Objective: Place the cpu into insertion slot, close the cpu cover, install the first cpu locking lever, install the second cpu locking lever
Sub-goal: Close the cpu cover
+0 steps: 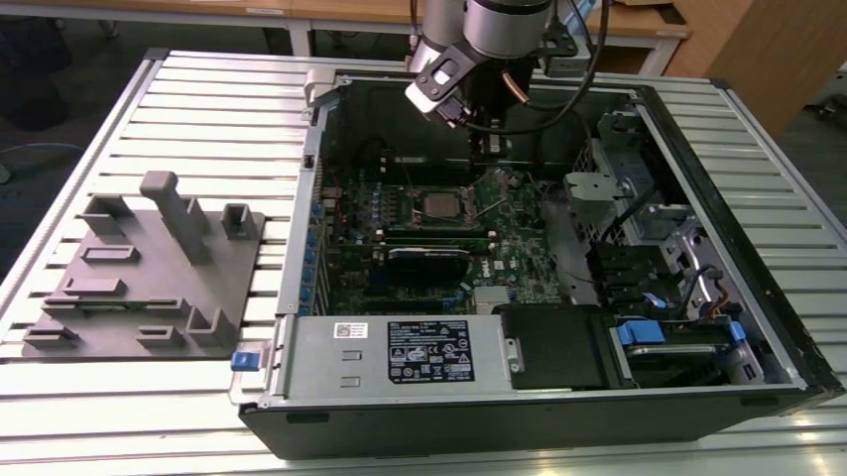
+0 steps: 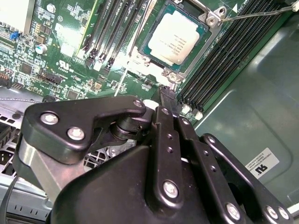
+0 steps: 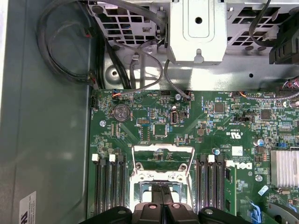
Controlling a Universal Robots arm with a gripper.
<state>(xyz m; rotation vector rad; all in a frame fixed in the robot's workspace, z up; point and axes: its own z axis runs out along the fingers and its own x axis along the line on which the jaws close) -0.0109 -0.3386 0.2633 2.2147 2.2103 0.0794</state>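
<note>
Counter: I see a slatted metal counter (image 1: 198,109) carrying an open black computer case (image 1: 530,436). A grey moulded fixture (image 1: 146,278) lies beside the case, at the exterior view's left.
Board: a green motherboard (image 1: 517,258) lies flat inside the case.
Labels: a black-and-white sticker (image 1: 430,352) sits on the silver supply box (image 1: 331,357). A white sticker (image 2: 260,163) is on the case floor.
Hand: the black-linked hand (image 2: 164,98) has its fingers pressed together on nothing, over the board just beside the socket.
Cover: the thin silvery window-framed cpu cover (image 3: 163,148) sits just past the fingertips in the first wrist view. I cannot tell whether it is flat or raised.
Cpu: the second wrist view gives me the small silver-grey square cpu (image 2: 175,37), seated in the dark-framed insertion slot (image 2: 200,46).
Lever: a thin wire rod (image 2: 252,15) runs off from the slot's corner.
</note>
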